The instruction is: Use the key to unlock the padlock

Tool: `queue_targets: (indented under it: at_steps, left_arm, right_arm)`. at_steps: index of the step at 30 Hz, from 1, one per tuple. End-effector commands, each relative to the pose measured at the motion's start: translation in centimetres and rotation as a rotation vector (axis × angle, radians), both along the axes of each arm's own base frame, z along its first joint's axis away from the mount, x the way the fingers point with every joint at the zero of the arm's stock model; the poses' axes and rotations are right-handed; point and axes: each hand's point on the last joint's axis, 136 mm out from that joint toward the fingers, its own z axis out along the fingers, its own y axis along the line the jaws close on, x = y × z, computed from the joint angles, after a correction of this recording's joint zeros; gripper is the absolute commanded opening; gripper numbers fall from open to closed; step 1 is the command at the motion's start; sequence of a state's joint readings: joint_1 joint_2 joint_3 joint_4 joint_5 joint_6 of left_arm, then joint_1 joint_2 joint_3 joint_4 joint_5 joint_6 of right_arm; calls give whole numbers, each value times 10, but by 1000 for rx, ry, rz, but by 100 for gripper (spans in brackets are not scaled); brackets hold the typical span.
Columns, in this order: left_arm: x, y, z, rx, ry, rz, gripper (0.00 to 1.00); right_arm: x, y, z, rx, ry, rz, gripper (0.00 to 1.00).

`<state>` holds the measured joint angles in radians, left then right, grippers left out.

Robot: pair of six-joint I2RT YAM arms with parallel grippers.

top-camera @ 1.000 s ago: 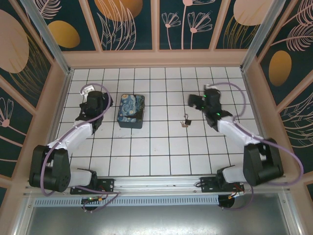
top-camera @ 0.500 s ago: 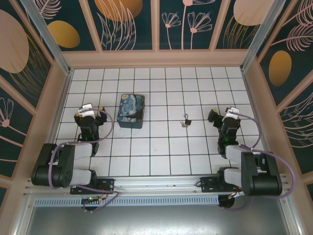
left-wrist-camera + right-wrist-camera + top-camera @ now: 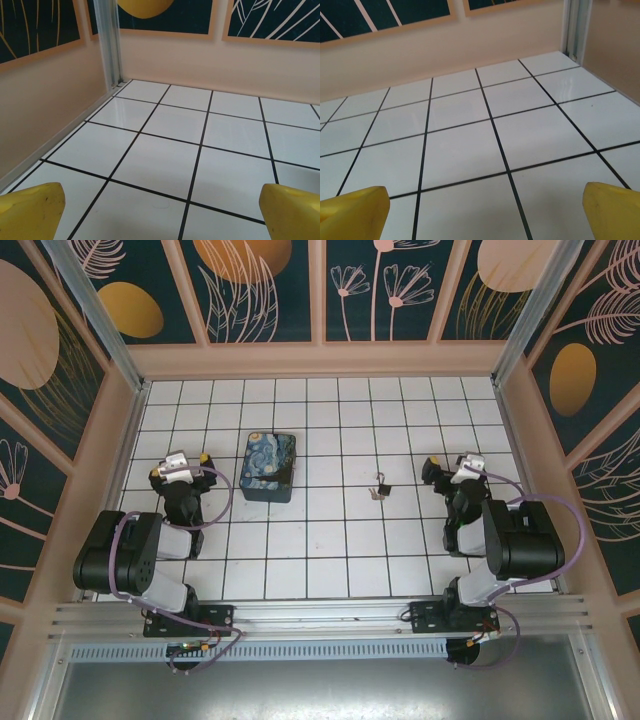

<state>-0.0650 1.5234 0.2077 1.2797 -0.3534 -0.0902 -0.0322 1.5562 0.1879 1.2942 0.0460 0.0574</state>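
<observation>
Both spread wide and empty, my right end effector (image 3: 455, 468) is nearer the padlock (image 3: 382, 486), which lies mid-counter at its 9 o'clock, key (image 3: 373, 495) just beside it at 8 o'clock, while my left end effector (image 3: 179, 466) sits well apart, past the box (image 3: 268, 466).

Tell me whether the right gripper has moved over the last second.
Yes. The right gripper has drawn back toward its base, shifting rightward away from the padlock, which lies on the same tile as before.
</observation>
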Motion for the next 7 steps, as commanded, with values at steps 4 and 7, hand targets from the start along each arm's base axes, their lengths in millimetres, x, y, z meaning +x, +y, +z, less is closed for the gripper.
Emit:
queue_targets:
  at_steps: [4,7]
  left_arm:
    - [5,1,11,-12,-44,5,99]
    - [4,-2,12,-3,-48,-21,99]
  right_arm:
    - [5,0,17,-15,-64,6,99]
    - [5,0,17,-16,-65,4,99]
